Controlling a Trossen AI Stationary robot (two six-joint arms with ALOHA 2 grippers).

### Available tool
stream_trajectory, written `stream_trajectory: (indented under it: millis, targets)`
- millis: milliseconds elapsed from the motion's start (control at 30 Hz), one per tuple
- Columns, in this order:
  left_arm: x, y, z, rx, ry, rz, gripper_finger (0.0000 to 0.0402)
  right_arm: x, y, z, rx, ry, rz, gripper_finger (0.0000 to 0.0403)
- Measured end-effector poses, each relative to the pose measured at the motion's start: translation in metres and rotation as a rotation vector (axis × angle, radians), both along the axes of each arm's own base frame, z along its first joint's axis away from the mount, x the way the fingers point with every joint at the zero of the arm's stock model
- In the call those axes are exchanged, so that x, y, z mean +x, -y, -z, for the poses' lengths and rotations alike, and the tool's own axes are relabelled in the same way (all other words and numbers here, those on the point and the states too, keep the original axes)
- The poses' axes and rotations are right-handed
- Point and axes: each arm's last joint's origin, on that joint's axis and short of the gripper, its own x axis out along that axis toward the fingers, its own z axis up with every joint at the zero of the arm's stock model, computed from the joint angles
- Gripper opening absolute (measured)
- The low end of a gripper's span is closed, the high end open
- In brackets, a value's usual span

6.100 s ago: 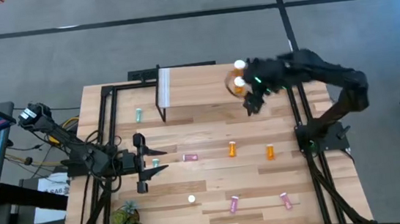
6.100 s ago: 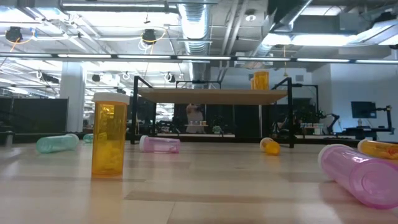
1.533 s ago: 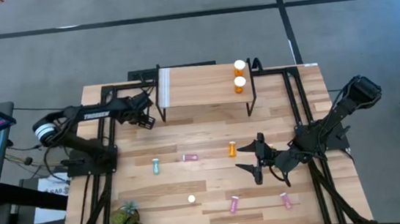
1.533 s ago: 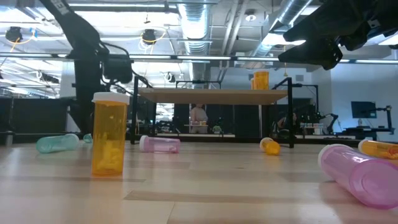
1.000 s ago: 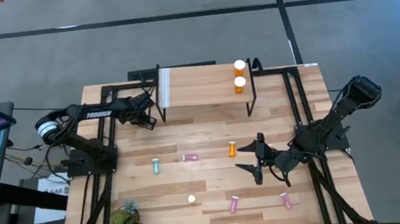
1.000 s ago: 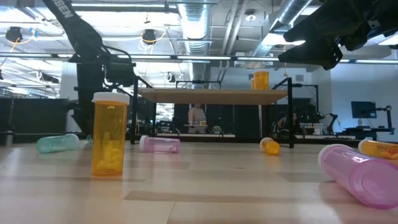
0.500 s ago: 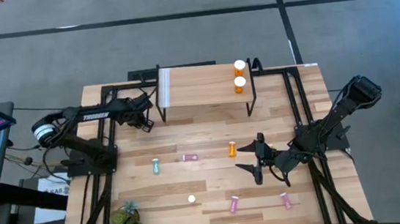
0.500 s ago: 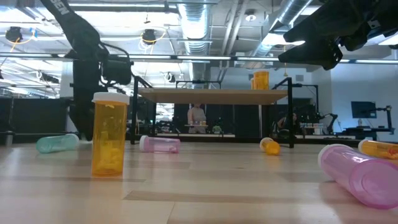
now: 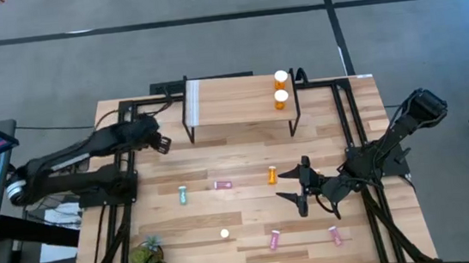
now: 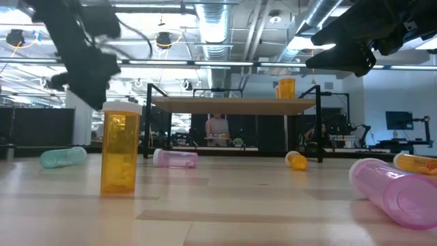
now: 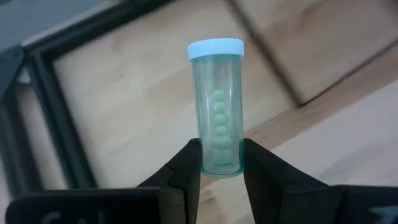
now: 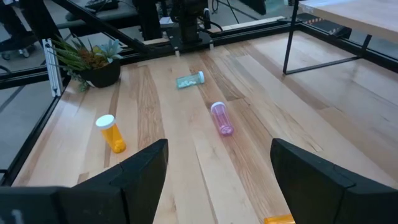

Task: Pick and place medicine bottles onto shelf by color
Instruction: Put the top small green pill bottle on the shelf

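The left end effector (image 11: 217,165) clamps a teal bottle (image 11: 217,112) by its base; its arm hides the bottle from above. The right end effector (image 12: 217,162), spread empty, hovers over the tabletop (image 9: 237,161).

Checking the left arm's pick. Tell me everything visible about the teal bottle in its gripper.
The teal bottle is a clear green-tinted plastic cylinder with a white ribbed cap, closed. A column of small pale pills shows through the wall. The left gripper is shut on its lower end, one dark finger on each side, the cap pointing away from the wrist. It is held off the wooden table, touching nothing else. From above, the gripper sits left of the shelf.
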Motion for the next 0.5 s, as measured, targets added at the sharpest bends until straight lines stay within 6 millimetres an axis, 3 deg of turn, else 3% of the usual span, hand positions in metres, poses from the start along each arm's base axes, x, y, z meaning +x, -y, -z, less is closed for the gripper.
stream_trajectory:
  millis: [133, 300, 500]
  targets:
    - [-0.012, 0.018, -0.019, 0.054, 0.180, 0.050, 0.0083, 0.001, 0.000, -0.002, 0.009, 0.019, 0.000, 0.0306]
    - [-0.019, 0.038, -0.040, 0.106, 0.404, 0.242, 0.0087, 0.006, 0.003, -0.008, 0.003, 0.040, 0.014, 0.0306]
    - [-0.017, 0.054, -0.059, 0.186, 0.584, 0.434, 0.0094, 0.022, 0.007, -0.032, -0.054, 0.071, -0.012, 0.0306]
